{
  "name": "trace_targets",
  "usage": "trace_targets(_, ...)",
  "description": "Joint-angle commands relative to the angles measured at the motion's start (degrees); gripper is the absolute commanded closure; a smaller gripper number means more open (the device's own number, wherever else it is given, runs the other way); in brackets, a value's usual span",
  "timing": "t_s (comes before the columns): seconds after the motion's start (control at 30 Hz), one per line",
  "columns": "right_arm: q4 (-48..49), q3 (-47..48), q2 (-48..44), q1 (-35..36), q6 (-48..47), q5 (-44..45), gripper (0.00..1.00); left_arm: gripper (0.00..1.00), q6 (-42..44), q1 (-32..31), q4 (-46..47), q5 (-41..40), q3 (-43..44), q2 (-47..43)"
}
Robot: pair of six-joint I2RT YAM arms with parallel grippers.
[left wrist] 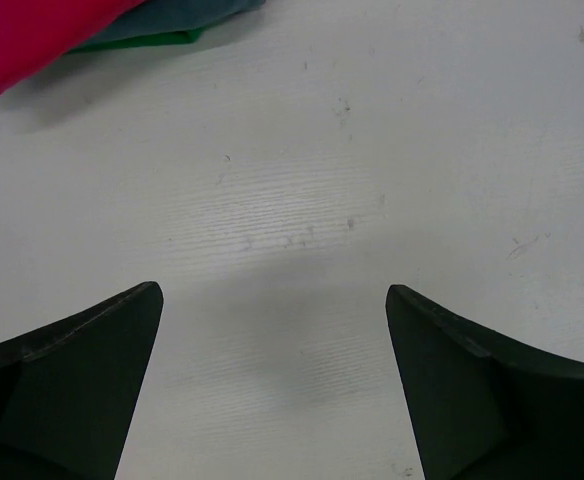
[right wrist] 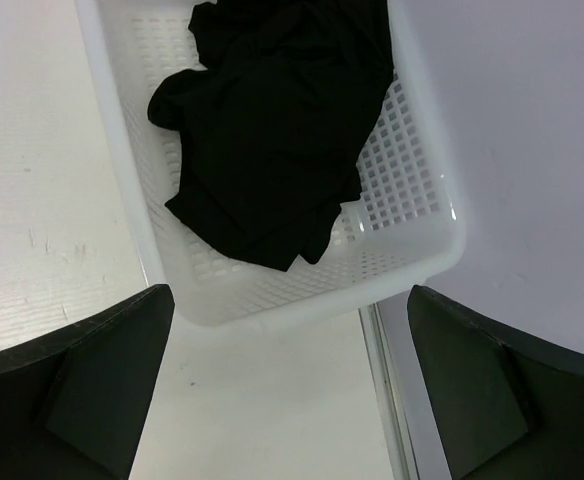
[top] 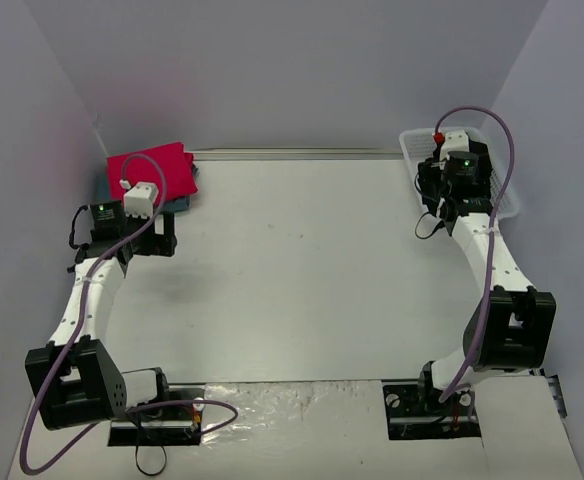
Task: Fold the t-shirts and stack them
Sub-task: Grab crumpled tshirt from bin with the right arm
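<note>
At far-left corner of table [top: 292,270], L gripper [left wrist: 274,292] hangs w/ jaws spread wide, nothing between them. Only bare tabletop shows under it, and it isn't touching any cloth. Just beyond it lies the red-pink tee [top: 167,165], folded flat on top of the teal-blue tee [left wrist: 177,18]. A thin green strip [left wrist: 142,41] of fabric peeks out at the pile's edge; can't tell what it belongs to.

R gripper [right wrist: 290,292] is over at far-right corner, also spread wide and holding nothing. It's poised above the near end of the white mesh basket [right wrist: 417,245]. The black tee [right wrist: 272,130] sits crumpled, unfolded, inside the basket, apart from the fingers.

Surface is white w/ faint ribbed texture plus a few small scuffs and specks. The middle of it has no cloth. A crinkled shiny sheet [top: 292,397] covers the near edge between the two arm bases. Plain pale grey-lilac walls [top: 292,70] close in the back and both sides, w/ the basket right beside the right-hand one.
</note>
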Motion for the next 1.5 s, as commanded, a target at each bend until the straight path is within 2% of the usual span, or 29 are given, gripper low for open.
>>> trace_targets(0.0, 3.5, -3.6, -4.1, 0.0, -1.9, -2.7, 0.0, 0.06, 1.8, 0.3, -1.8, 1.4, 3.1, -0.9)
trace_targets(0.07, 6.1, -5.0, -4.2, 0.0, -3.0, -1.3, 0.0, 0.06, 2.3, 0.3, -1.3, 2.1, 2.6, -2.4)
trace_targets(0.23, 6.6, 1.2, 2.5, -1.1, -2.7, 6.6, 0.0, 0.06, 3.4, 0.7, 0.3, 3.2, -0.1, -4.7)
trace_targets(0.43, 3.9, 8.7, 10.6, -3.1, -0.9, 5.4, 0.0, 0.06, 3.9, 1.1, -2.4, 4.6, 1.7, -2.2)
trace_targets(0.73, 0.6, 18.6, 22.4, -4.4, 1.2, 5.1, 0.0, 0.06, 4.9, 2.0, -1.1, 4.9, 0.2, -2.1)
trace_targets(0.87, -2.1, 26.7, 30.3, -4.7, 0.6, 5.1, 0.0, 0.06, 4.9, 2.0, -1.6, 4.1, 0.8, -0.3)
trace_targets(1.47, -5.8, 47.3, 52.3, -7.7, -2.5, 7.1, 0.0, 0.06, 5.2, 1.9, -2.9, 5.3, 1.2, 2.9)
